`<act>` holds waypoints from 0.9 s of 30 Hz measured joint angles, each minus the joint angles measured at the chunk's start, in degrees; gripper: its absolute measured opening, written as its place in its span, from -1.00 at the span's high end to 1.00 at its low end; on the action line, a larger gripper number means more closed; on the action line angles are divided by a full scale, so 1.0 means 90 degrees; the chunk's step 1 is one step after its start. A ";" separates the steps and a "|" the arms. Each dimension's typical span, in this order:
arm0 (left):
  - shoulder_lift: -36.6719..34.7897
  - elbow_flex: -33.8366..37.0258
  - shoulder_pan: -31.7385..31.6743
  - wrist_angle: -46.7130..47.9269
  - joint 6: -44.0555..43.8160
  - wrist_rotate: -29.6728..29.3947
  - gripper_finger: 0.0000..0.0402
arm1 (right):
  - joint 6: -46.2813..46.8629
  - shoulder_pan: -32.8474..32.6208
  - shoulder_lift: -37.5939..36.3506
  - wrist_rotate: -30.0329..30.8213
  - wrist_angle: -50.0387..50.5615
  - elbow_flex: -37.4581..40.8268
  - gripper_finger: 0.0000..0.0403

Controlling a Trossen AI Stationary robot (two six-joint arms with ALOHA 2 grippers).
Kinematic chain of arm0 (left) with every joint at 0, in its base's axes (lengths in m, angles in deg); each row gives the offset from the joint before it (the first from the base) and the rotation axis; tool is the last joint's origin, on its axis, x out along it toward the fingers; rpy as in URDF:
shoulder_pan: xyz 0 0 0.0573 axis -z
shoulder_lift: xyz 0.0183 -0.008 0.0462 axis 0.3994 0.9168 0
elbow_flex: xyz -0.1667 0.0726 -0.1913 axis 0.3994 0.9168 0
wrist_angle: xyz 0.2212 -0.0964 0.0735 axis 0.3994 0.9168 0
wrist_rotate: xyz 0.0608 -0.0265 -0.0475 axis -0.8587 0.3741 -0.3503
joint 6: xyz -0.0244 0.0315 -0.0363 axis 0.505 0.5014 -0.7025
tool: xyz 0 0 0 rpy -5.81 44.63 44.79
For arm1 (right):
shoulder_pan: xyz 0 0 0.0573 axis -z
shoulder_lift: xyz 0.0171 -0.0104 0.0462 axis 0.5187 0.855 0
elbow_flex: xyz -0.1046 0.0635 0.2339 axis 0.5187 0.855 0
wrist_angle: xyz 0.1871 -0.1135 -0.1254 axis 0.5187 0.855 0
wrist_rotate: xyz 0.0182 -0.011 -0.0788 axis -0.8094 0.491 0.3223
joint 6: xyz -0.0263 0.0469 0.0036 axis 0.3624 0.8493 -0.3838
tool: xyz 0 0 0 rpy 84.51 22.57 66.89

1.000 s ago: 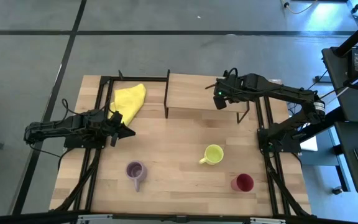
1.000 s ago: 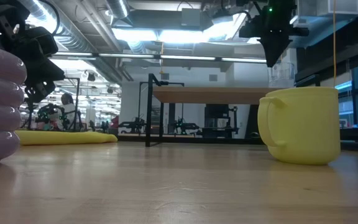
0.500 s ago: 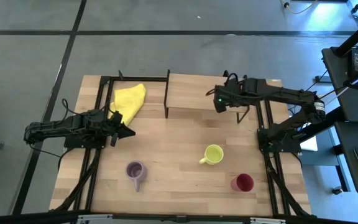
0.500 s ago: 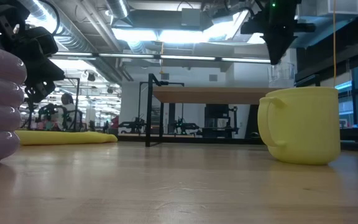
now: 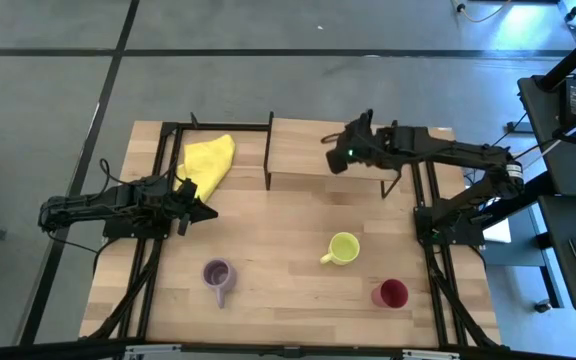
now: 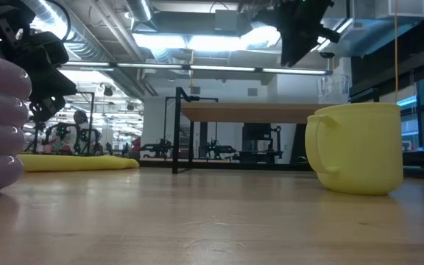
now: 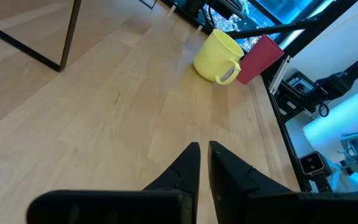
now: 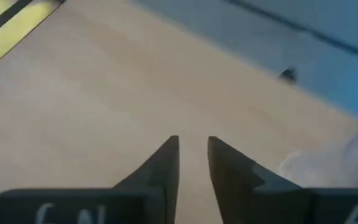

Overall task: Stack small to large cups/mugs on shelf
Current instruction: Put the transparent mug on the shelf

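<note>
Right claw (image 5: 334,160) over pale wood shelf (image 5: 308,140), fingers parted, empty; tiny clear glass (image 6: 332,88) on shelf. Left claw (image 5: 204,211) nearly clenched, empty. Glossy yellow-green mug (image 5: 343,247), lilac mug (image 5: 218,274), red cup (image 5: 391,294) on grained counter (image 5: 278,260).

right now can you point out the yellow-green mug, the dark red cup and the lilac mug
yellow-green mug (image 5: 344,246): high view, on the inside of its round bowl.
dark red cup (image 5: 392,293): high view, on its open top.
lilac mug (image 5: 217,272): high view, on its open top, handle toward the table's near edge.
</note>
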 joint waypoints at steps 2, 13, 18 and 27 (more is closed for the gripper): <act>0.0000 -0.0001 0.0000 -0.0001 0.0000 0.0000 0.86 | -0.0247 0.0233 0.0000 0.0018 -0.0006 0.0000 0.49; 0.0000 0.0001 -0.0001 0.0000 0.0000 0.0000 0.86 | -0.1720 0.1554 0.0000 -0.0451 -0.0072 0.0000 0.32; -0.0001 0.0001 -0.0001 0.0001 0.0000 0.0000 0.86 | -0.2331 0.2022 0.0000 -0.0653 -0.0111 0.0000 0.34; -0.0001 0.0001 -0.0001 -0.0001 0.0002 0.0000 0.86 | -0.2452 0.2927 0.0007 -0.1199 0.0006 0.0015 0.32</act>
